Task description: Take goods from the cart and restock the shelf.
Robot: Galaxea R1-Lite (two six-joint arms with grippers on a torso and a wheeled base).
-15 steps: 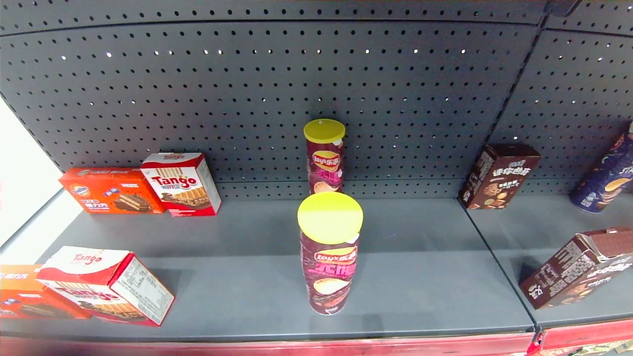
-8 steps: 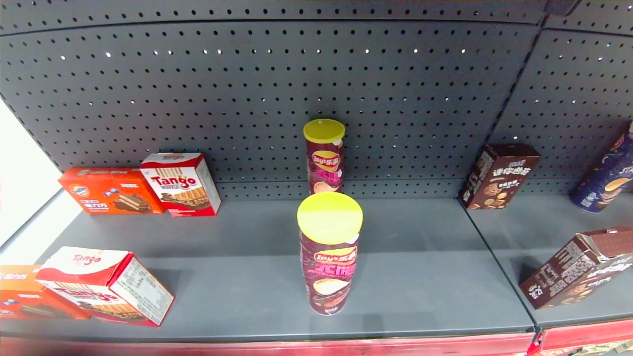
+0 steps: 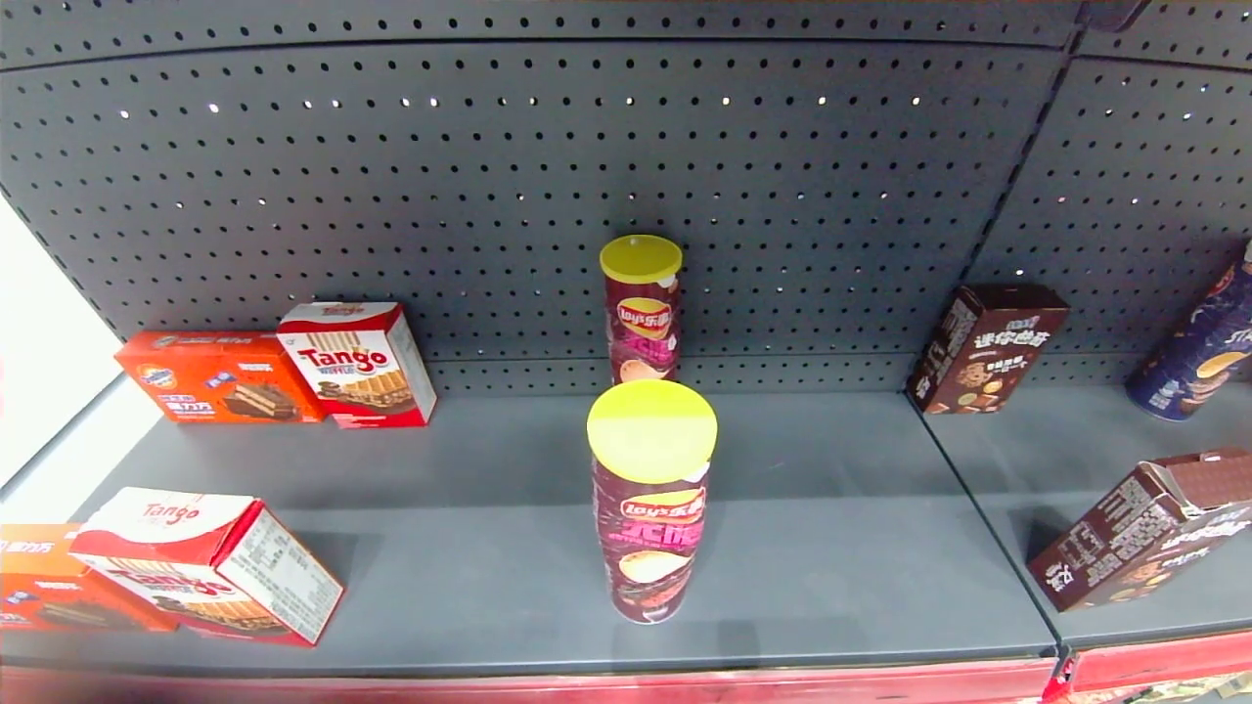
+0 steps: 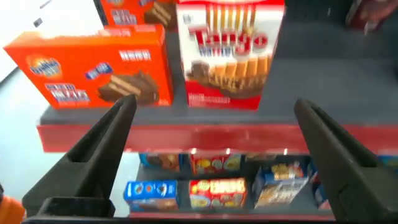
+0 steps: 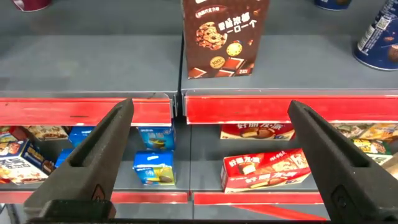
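Locate the front chip can [image 3: 650, 508] standing upright near the front edge of the shelf [image 3: 831, 548], yellow lid on top. Expect a light, stiff tube with a smooth and probably slippery wall; treat the contents as fragile. Take hold across the round body at about mid-height, never on the lid — a press-on cap probably comes off under load. Apply moderate squeeze only, enough to stop slipping without denting the wall. Keep upright during any move; judged tall and narrow, so easily tipped by a side knock.

Directly behind the front chip can, against the perforated back panel, note the rear chip can [image 3: 642, 308], also upright and well apart. Behind and to the left of the front chip can, find a wafer box [image 3: 357, 364] touching an orange box [image 3: 220, 376]. Left of the front chip can, at the shelf edge, find an upright wafer box [image 3: 210, 567]. Behind and to the right, observe a brown cookie box [image 3: 983, 347]; to the right, at the shelf edge, an upright brown box [image 3: 1135, 528].

Read the left gripper [image 4: 214, 106] as spread wide and holding nothing, facing the shelf's red front rail. Read the right gripper [image 5: 210, 106] likewise — wide apart, empty, facing the rail below the upright brown box.
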